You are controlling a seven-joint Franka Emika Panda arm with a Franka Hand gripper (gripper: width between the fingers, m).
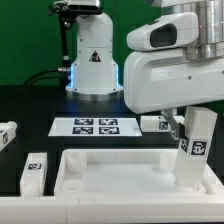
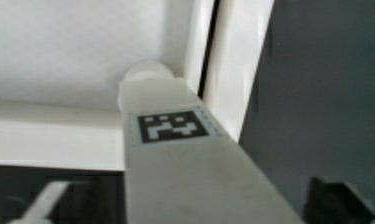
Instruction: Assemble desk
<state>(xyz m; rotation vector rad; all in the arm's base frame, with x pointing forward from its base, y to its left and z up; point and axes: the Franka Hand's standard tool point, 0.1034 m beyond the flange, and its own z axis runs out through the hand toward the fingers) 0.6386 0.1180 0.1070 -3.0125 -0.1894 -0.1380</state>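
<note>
**Exterior view.** The tool was found low over the end of the tabletop on the exterior view's right, just below the arm's white housing. An upright leg was seen directly at the tool, standing in the tabletop's corner on that side, its tag facing the camera. The tool's jaws stood open around this leg, not yet closed on it. A second leg was noted on the table just beside the tool, toward the exterior view's left. The marker board lay further out on that side. A third leg and a fourth leg were recorded well apart from the tool, past the tabletop's opposite end.

**Wrist view.** The upright leg was seen running away from the tool, its tag legible and its far end set inside the tabletop's rim. The tool's fingers could be made out at the bottom corners.
</note>
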